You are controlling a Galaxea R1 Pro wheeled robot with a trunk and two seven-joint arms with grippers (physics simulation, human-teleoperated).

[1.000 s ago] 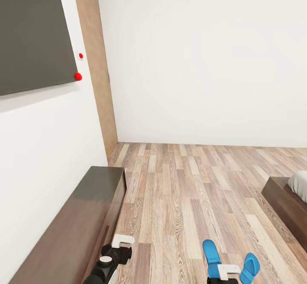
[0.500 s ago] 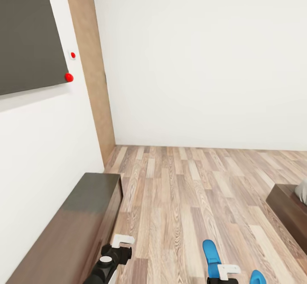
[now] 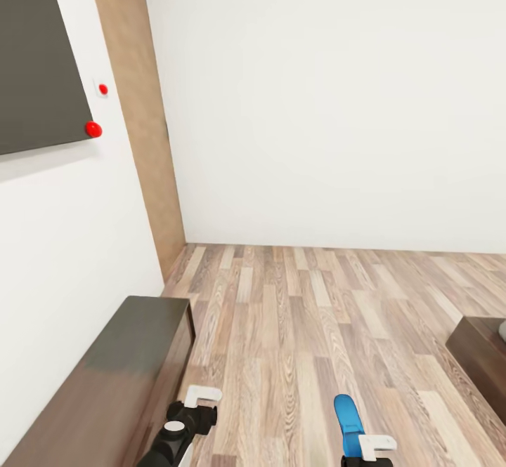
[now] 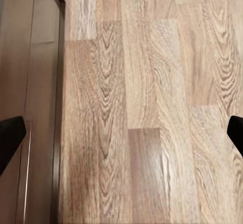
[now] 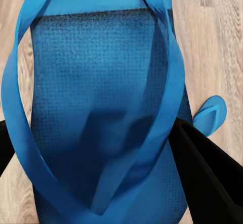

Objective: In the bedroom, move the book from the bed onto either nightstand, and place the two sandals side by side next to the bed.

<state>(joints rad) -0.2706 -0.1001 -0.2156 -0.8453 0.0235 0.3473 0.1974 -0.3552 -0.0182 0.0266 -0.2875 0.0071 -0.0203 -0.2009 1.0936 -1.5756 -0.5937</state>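
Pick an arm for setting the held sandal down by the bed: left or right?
Right. The right gripper already grips the blue sandal, and the bed frame lies on that side. The left gripper is open over bare floor beside the dark bench.

The floor (image 3: 316, 312) is light-brown wood plank with strong grain and a soft sheen. The long low cabinet (image 3: 119, 369) looks like dark wood with a glossy top. The sandal (image 5: 101, 107) has a bright blue, finely pebbled matt sole and smooth straps. The walls (image 3: 316, 102) are plain matt white.
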